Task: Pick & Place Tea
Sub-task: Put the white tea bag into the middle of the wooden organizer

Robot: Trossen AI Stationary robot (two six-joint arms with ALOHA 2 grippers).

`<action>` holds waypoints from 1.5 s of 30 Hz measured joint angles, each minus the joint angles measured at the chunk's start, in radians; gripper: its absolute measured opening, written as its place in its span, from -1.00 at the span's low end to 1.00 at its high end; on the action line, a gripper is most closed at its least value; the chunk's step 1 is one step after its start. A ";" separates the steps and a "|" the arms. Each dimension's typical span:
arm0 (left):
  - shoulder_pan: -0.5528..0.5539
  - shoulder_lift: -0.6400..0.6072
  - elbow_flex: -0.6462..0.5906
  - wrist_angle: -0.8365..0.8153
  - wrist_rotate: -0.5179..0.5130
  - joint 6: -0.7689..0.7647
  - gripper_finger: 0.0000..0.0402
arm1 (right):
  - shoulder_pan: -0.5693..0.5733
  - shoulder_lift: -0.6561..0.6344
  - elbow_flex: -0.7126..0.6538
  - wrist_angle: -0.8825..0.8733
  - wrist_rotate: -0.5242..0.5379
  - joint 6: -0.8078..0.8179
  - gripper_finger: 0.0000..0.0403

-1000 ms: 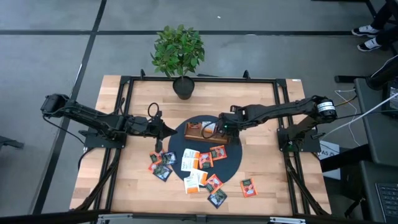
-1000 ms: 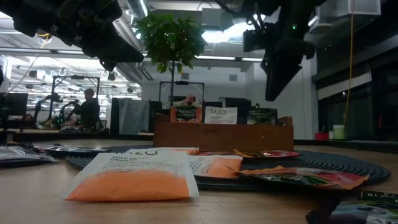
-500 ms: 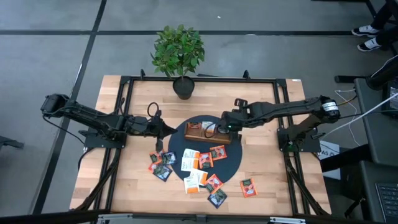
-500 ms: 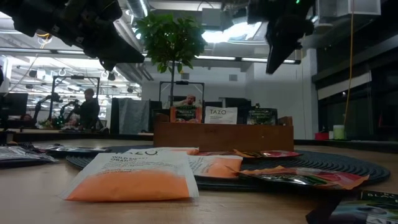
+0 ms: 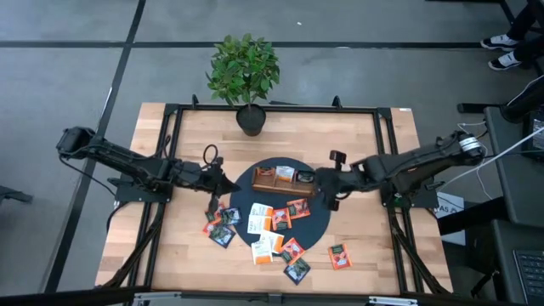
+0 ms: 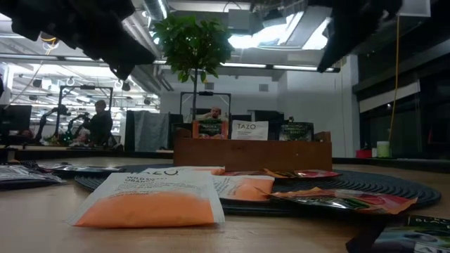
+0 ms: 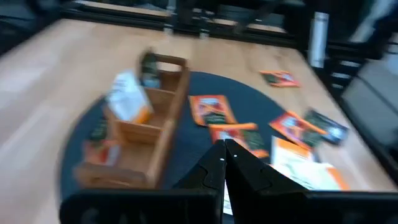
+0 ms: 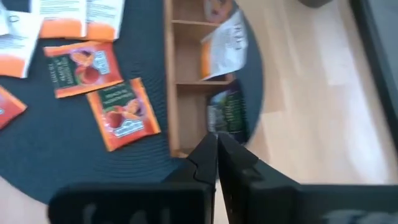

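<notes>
From above, the right gripper (image 5: 328, 194) sits at the tray's (image 5: 286, 177) right end, fingers together and empty; the left gripper (image 5: 223, 183) is pressed shut beside the mat (image 5: 319, 223). Tea (image 5: 274, 219) lies scattered below both. At table height, three sachets (image 6: 249, 129) stand in the tray. The right wrist view shows shut fingers (image 8: 214, 155) just off the dark sachet (image 8: 227, 113).

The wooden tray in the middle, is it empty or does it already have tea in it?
Not empty. The wooden tray holds one sachet per compartment, standing upright in the low view.
</notes>
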 joint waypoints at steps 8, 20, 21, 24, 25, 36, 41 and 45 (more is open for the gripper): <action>-0.032 0.000 0.000 0.001 0.029 0.000 -0.98 | 0.102 -0.052 -0.181 0.357 0.003 -0.013 -0.93; -0.100 0.024 0.000 0.077 -0.066 -0.098 -0.98 | 0.152 -0.052 -0.300 0.595 0.029 -0.038 -0.92; -0.113 0.029 0.000 0.076 -0.077 -0.120 -0.98 | 0.150 -0.052 -0.300 0.595 0.029 -0.038 -0.91; -0.144 0.061 0.000 0.074 -0.107 -0.175 -0.98 | 0.148 -0.052 -0.300 0.596 0.029 -0.038 -0.89; -0.151 0.073 0.000 0.075 -0.114 -0.194 -0.98 | 0.148 -0.052 -0.300 0.596 0.029 -0.037 -0.89; -0.169 0.318 0.166 0.057 -0.052 -0.290 -0.98 | 0.148 -0.052 -0.300 0.596 0.028 -0.015 -0.95; -0.171 0.409 0.237 0.057 -0.030 -0.314 -0.92 | 0.148 -0.052 -0.300 0.596 0.028 -0.015 -0.95; -0.169 0.464 0.273 0.057 -0.067 -0.372 -0.77 | 0.148 -0.052 -0.300 0.596 0.027 -0.015 -0.93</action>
